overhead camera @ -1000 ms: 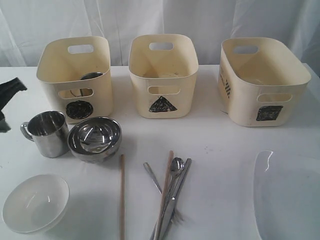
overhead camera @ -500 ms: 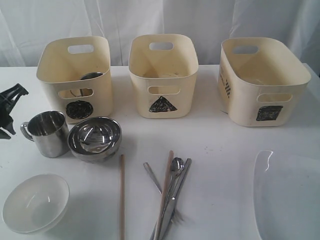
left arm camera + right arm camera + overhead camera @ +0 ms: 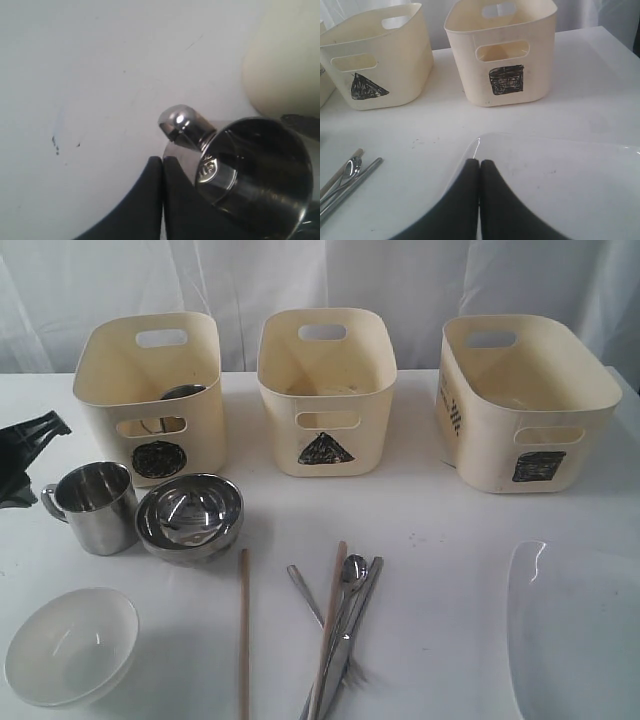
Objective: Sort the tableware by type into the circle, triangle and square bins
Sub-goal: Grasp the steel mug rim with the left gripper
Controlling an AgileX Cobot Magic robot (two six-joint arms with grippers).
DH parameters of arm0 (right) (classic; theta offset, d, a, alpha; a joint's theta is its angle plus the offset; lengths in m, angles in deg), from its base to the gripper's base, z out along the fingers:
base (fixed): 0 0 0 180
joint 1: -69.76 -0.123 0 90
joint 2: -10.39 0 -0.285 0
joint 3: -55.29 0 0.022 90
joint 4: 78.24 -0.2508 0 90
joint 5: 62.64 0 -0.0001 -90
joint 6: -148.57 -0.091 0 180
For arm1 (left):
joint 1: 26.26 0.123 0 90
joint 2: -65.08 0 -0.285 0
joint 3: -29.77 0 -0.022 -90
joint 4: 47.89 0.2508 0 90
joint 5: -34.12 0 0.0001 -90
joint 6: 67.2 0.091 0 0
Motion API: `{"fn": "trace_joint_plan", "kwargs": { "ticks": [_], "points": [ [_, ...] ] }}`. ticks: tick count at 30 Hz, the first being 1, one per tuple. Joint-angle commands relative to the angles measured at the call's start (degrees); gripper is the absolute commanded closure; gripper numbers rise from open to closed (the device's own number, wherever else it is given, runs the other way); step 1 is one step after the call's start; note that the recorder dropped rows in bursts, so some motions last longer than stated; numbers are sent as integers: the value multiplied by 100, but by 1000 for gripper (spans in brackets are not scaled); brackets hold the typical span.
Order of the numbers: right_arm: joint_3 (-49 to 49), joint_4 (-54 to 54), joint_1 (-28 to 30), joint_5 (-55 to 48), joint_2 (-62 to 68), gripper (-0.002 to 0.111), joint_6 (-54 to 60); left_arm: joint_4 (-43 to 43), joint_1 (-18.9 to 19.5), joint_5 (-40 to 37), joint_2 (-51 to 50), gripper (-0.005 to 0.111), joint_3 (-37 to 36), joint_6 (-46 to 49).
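Lying nearest, left: round white bowl (image 3: 70, 645), upright on the white table (image 3: 450, 530), apart from everything else.
Nearest, middle: one wooden chopstick (image 3: 243, 630) lies alone; a second chopstick (image 3: 330, 625) lies across a bundle of steel cutlery (image 3: 345, 640). The spoon bowl (image 3: 351, 570) is at the bundle's far end; which of the other pieces is the fork and which the knife I cannot tell.
Nearest, right: large white squarish plate (image 3: 575, 630), flat on the table and cut off by the picture's edge.
Right gripper (image 3: 479, 163): black fingers pressed together with nothing between them, over the plate's near rim. Whether it touches the plate I cannot tell.
Middle row, left: steel handled mug (image 3: 95, 505), upright, just beside the shiny steel bowl (image 3: 190, 517). Whether the two touch I cannot tell.
Left gripper (image 3: 163, 161): fingers together and empty, tips just beside the mug's handle (image 3: 180, 122). In the exterior view it sits at the far left edge.
Far row, left: cream plastic tub with scribbled circle (image 3: 110, 390); a dark steel rim (image 3: 182, 392) shows inside.
Far row, middle: cream tub with scribbled triangle (image 3: 280, 390).
Far row, right: wider cream tub with scribbled square (image 3: 480, 450), beyond the plate.
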Motion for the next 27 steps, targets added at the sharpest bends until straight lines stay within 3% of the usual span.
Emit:
{"fn": "trace_joint_plan", "kwargs": {
  "ticks": [1,6,10,18,22,27],
  "points": [
    [31,-4,-17,25,-31,108,8,-12,-37,413,5,94,-44,437],
    [31,-4,-17,25,-31,108,8,-194,-37,612,5,66,-44,288],
    [31,-4,-17,25,-31,108,8,-439,-37,527,-37,54,-44,213],
    [31,-4,-17,25,-31,108,8,-982,-37,459,-482,53,-44,173],
    [31,-4,-17,25,-31,108,8,-955,-37,1049,-575,53,-44,281],
    [31,-4,-17,25,-31,108,8,-955,-37,766,-712,53,-44,293]
  ]
}}
